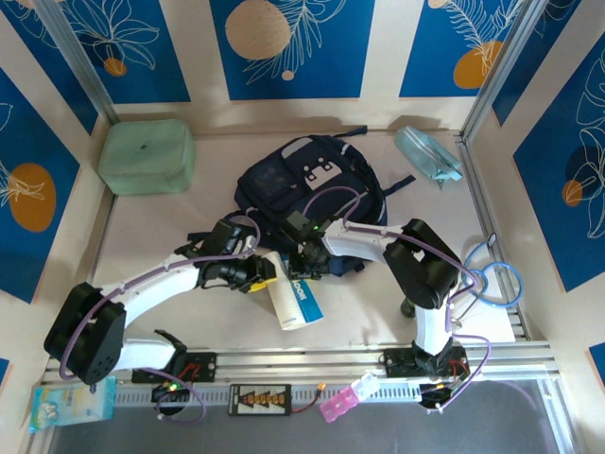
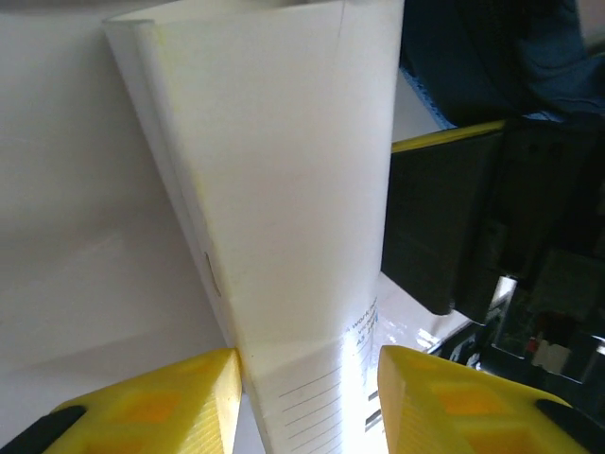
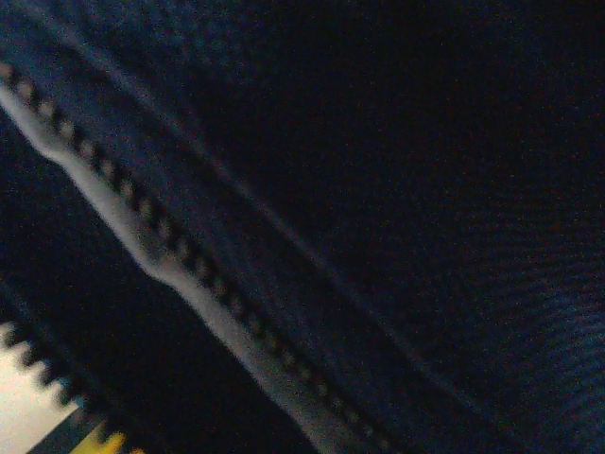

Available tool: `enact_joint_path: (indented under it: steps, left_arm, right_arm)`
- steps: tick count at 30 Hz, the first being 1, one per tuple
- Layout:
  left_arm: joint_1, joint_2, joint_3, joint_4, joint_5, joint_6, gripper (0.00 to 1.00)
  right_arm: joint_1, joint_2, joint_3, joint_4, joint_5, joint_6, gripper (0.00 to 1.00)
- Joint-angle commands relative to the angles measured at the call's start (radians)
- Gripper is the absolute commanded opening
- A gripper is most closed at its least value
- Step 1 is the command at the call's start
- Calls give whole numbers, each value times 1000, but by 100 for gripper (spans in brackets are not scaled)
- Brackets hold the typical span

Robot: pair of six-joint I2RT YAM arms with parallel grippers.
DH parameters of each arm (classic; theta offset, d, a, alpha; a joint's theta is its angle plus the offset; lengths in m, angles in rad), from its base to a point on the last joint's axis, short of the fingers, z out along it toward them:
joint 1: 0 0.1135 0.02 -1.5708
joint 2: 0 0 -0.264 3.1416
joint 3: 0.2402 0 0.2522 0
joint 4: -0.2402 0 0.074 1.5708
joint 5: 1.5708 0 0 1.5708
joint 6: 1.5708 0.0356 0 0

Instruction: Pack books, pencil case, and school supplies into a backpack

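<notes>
Top view: your left gripper sits just below the table's centre, with the white book running from its fingertips toward 5 o'clock and a blue band showing near the book's low end. In the left wrist view you see the yellow fingers standing either side of that book. The jaws are parted only as far as the book fills them, the left pad is against its edge, and so you may read the book as gripped. The backpack lies at 1 o'clock from this gripper, near but not touching the book. Your right gripper lies at 3 o'clock from the left one, just beside it and pressed to the backpack's near edge. Its wrist view gives you dark navy fabric and a pale-edged zipper, and you cannot tell how far its jaws are parted. The pencil case rests at 2 o'clock from the backpack, well apart, by the far right corner. A mint-green case stands at 10 o'clock.
</notes>
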Motion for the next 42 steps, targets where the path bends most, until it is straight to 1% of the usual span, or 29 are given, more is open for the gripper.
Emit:
enact_joint_path:
  steps: [1, 3, 6, 9, 13, 16, 22, 23, 28, 34, 39, 42]
  left_arm:
    - [-15, 9, -10, 121, 54, 8, 43]
    - [-15, 11, -28, 152, 50, 5, 46]
    - [-16, 27, -43, 148, 19, 10, 51]
    - [-15, 61, -50, 119, -18, -6, 52]
    - [-16, 81, -54, 76, -71, -10, 51]
    - [-16, 80, -54, 79, -72, -4, 47]
    - [-13, 60, -36, 29, -105, 32, 33]
    - [-13, 55, -33, 27, -105, 33, 29]
    - [-12, 21, -25, 0, -129, 35, 15]
    - [-9, -65, 26, -150, -260, 39, 0]
    - [-6, -151, 141, -365, -416, 76, 0]
    - [-1, -198, 227, -450, -492, 105, 0]
  right_arm:
    - [9, 58, -18, -65, 33, 21, 31]
    - [8, 65, -14, -73, 43, 23, 31]
    - [7, 70, -10, -81, 51, 28, 31]
    - [7, 77, -4, -91, 57, 32, 31]
    - [7, 83, -1, -109, 74, 44, 29]
    - [5, 84, -4, -111, 76, 47, 28]
    - [-1, 73, -2, -109, 76, 49, 29]
    - [0, 63, -1, -108, 73, 47, 29]
    - [0, -51, -6, -86, 62, 30, 35]
    - [-19, -252, -22, 8, 28, -4, 45]
    - [-48, -363, -41, 59, 27, -30, 54]
    - [-77, -415, -64, 84, 20, -26, 60]
